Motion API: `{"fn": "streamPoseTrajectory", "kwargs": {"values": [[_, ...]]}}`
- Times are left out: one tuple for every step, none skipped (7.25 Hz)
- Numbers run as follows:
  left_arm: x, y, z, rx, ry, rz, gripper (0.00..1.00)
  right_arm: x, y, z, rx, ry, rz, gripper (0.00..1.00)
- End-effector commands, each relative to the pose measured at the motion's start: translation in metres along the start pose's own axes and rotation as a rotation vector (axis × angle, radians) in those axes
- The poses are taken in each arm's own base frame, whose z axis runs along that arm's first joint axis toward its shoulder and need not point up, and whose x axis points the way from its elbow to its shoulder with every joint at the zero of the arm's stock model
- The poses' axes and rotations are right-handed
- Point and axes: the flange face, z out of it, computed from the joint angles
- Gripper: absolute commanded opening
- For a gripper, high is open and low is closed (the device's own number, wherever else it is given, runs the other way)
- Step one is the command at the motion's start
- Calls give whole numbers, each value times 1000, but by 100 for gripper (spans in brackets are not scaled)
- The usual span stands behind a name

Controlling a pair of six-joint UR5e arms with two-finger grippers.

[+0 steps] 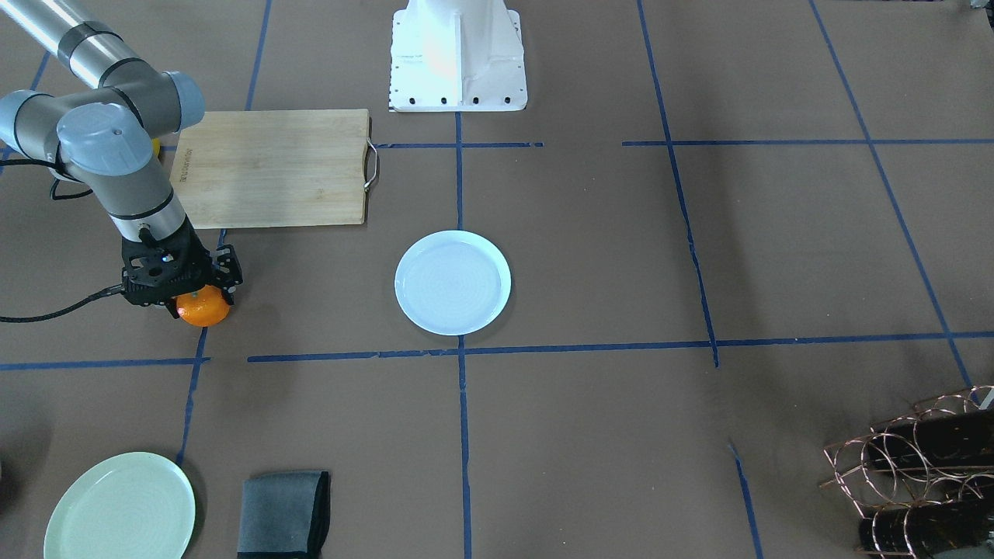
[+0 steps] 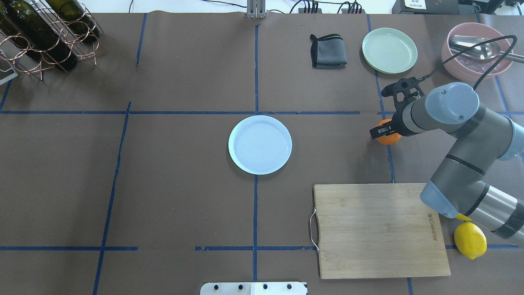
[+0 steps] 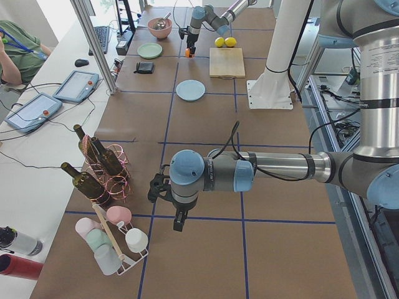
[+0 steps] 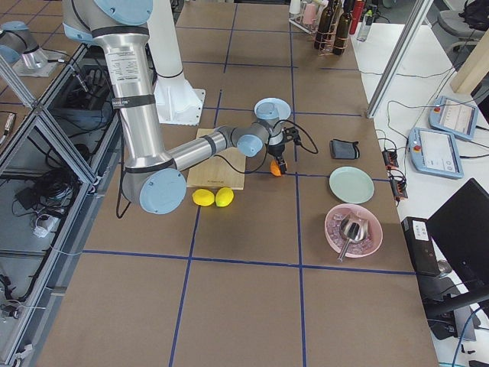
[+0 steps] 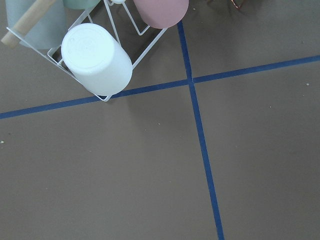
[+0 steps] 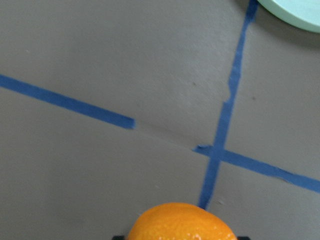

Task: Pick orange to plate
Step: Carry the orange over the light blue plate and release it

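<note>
Across every view, a brown-papered table point(image 2: 184, 184) gridded in blue tape. Above its right half, the right arm point(image 2: 462, 135), bent at the elbow beyond the bamboo cutting board point(image 2: 376, 229), apparently to bring the wrist straight down over the fruit. Toward the operators' side, a light green plate point(image 2: 389, 50) and a folded grey cloth point(image 2: 328, 51), both well apart from the job. At the table's middle, the pale blue-white plate point(image 2: 260, 144), bare and flat, well apart from the fruit and open to an approach from above. Far down the table, near a rack of upturned cups point(image 3: 118, 243), the left gripper point(image 3: 179, 221), seen only from the side, so cannot tell whether spread or clenched. Poised over the fruit, the right gripper point(image 1: 196, 295), fingers point(image 2: 378, 131) apparently clasped on either side of the orange point(image 1: 206, 310), judging by the fruit filling the bottom edge of the right wrist view. Lies over a blue tape line, between the board and the green plate; cannot tell whether resting on the paper or just clear of it. Round, with no long axis to speak of; stem spot hidden, so no telling which way up.
</note>
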Motion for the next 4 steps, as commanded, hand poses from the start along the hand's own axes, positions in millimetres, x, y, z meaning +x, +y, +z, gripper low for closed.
{"fn": "streamPoseTrajectory", "kwargs": {"values": [[0, 0, 0, 0, 0, 0, 100, -98, -58, -31, 26, -66, 99, 28], [0, 0, 0, -1, 0, -1, 100, -153, -84, -53, 1, -46, 138, 30], [0, 0, 0, -1, 0, -1, 100, -215, -110, -67, 11, -7, 192, 33], [0, 0, 0, -1, 0, -1, 100, -269, -127, -59, 20, 16, 227, 33]]}}
